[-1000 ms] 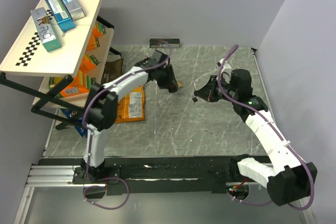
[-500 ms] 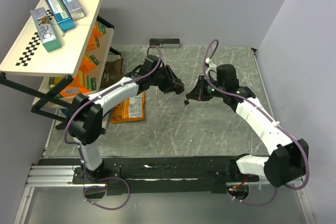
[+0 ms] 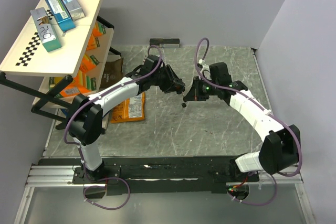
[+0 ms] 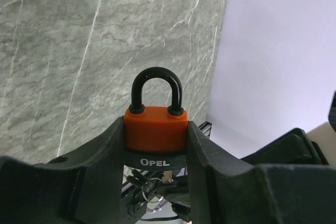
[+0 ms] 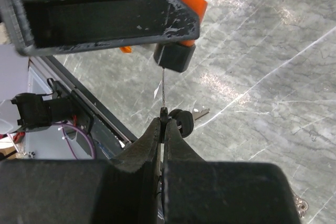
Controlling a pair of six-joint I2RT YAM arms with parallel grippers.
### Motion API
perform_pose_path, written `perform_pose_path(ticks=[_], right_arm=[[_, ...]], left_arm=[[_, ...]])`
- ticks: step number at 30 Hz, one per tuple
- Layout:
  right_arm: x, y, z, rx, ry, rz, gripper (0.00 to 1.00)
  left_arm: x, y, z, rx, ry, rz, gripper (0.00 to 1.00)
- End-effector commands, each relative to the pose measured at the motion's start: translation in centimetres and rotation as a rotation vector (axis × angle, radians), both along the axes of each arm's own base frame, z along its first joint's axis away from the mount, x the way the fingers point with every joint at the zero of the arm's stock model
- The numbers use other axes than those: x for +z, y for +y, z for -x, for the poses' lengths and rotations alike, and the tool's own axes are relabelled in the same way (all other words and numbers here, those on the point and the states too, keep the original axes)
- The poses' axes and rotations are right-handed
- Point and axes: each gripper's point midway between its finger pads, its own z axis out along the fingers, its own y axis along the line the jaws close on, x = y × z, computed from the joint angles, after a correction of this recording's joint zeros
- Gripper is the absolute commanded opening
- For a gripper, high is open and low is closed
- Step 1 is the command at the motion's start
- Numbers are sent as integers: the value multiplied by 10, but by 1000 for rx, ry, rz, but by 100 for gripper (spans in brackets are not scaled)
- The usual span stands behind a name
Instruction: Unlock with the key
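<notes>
Holding orange OPEL padlock (image 4: 155, 128) in left gripper (image 4: 156, 141), jaws tight on both sides of body, black shackle (image 4: 156, 80) seated, sticking out past fingertips. Pinching key (image 5: 164, 109) in right gripper (image 5: 164, 127), jaws nearly shut on its head, blade pointing straight ahead at padlock's black base; contact unclear. Second key (image 5: 185, 121) dangling just beside right fingertips, above marble surface (image 5: 262, 51).

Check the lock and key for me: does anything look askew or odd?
Nothing damaged. The orange padlock sits square in the left gripper, shackle closed. The right gripper pinches the key, its blade meeting the lock's black base; a second key dangles loose beside it and could snag.
</notes>
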Motion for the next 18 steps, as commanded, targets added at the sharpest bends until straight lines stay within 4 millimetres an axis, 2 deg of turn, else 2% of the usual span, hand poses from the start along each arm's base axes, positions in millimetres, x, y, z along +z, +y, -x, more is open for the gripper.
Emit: perform_pose_path(ticks=[1,18], right_arm=[[12,2,-7,5,-21,8,0],[8,2,-20,-16,-21,-3,0]], left_arm=[[52,-12,-4,-23,-94,103,1],[52,-14,-1,-36,-95,108,1]])
